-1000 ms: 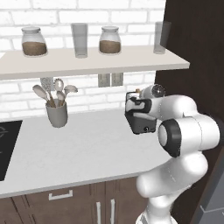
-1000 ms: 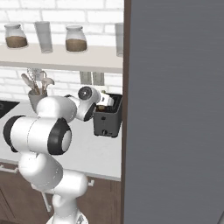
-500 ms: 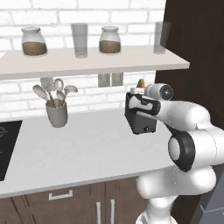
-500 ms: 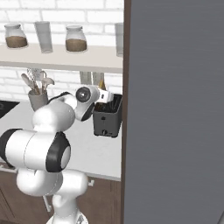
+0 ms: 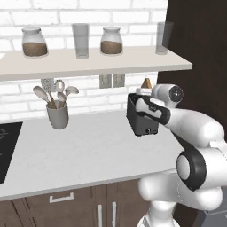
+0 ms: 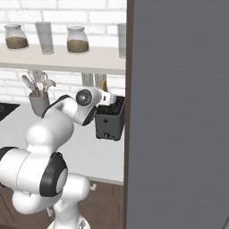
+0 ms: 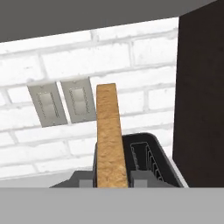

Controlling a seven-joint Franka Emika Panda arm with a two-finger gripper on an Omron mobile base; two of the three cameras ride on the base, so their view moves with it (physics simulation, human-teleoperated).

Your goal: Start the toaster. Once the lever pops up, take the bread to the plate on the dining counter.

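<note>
One slice of bread (image 7: 111, 135), pinched edge-on in the closed gripper (image 7: 112, 176), has risen partway out of the toaster (image 5: 142, 119), bound for the plate

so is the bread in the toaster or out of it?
Only partly out: the bread stands upright on edge between the fingertips, its lower part still in the toaster. Its bottom edge has not cleared the slot yet.

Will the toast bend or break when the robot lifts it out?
Probably it stays stiff: the bread stands straight up on edge between the tool fingers without drooping. It looks thin and dry, so likely light, and a hard squeeze might crumble it. The toaster looks boxy and steady, unlikely to tip.
</note>
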